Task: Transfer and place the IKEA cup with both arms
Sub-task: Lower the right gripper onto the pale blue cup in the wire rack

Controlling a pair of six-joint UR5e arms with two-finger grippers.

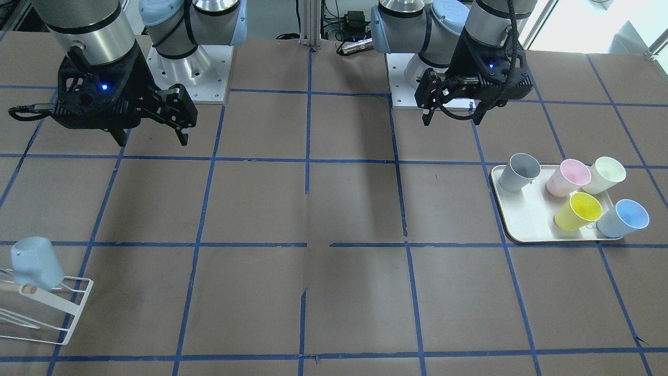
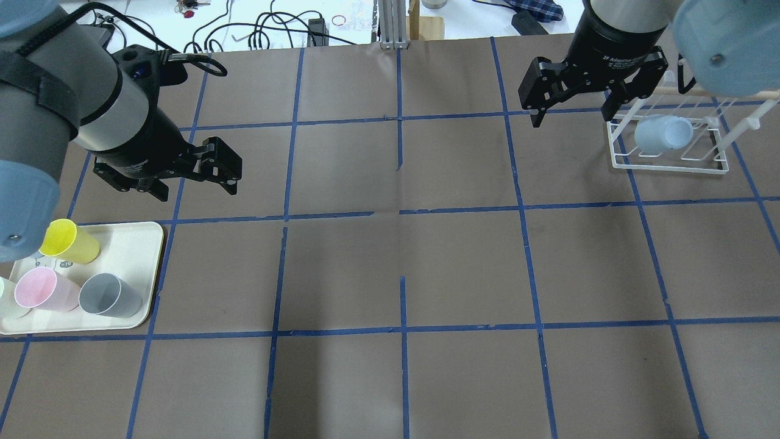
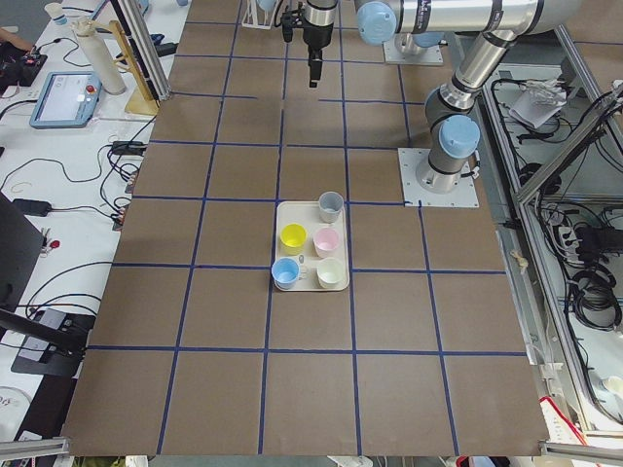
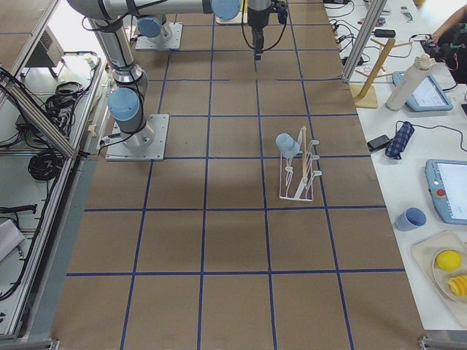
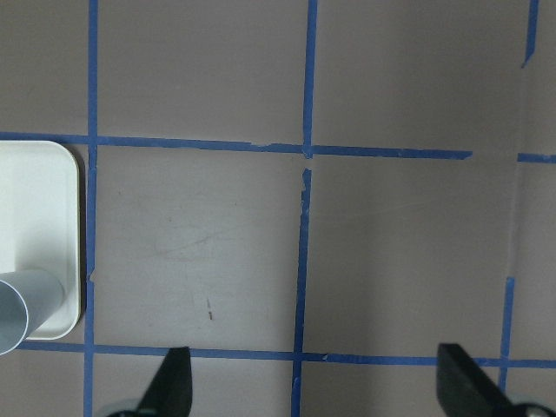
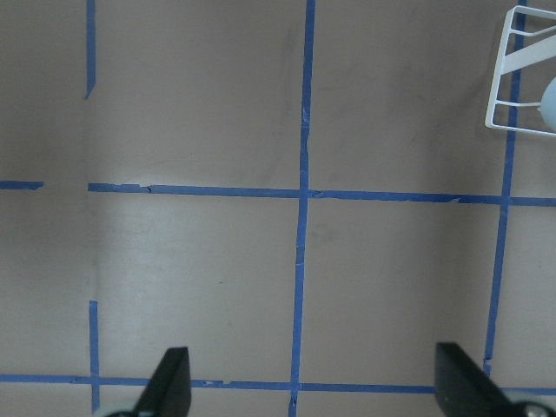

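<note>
IKEA cup (image 2: 661,135) rests on the rack (image 2: 670,166) while left tool (image 2: 195,186) and right tool (image 2: 573,119) hover open, empty.

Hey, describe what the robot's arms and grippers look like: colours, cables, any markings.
Both arms, left arm and right arm, are silver-grey tubes with pale blue joint caps. The left gripper and right gripper are black, two-fingered, with no visible lettering on the collar. Each black wrist housing shows a blue light, and black cables trail from both.

Cream tray (image 1: 522,222) sat at the right of the front view, grey cup (image 1: 518,172), pink cup (image 1: 567,177), white cup (image 1: 604,174) and yellow cup (image 1: 577,211) stood on it, wire rack (image 1: 79,313) at lower left, brown table (image 1: 344,209) gridded with blue tape.
</note>
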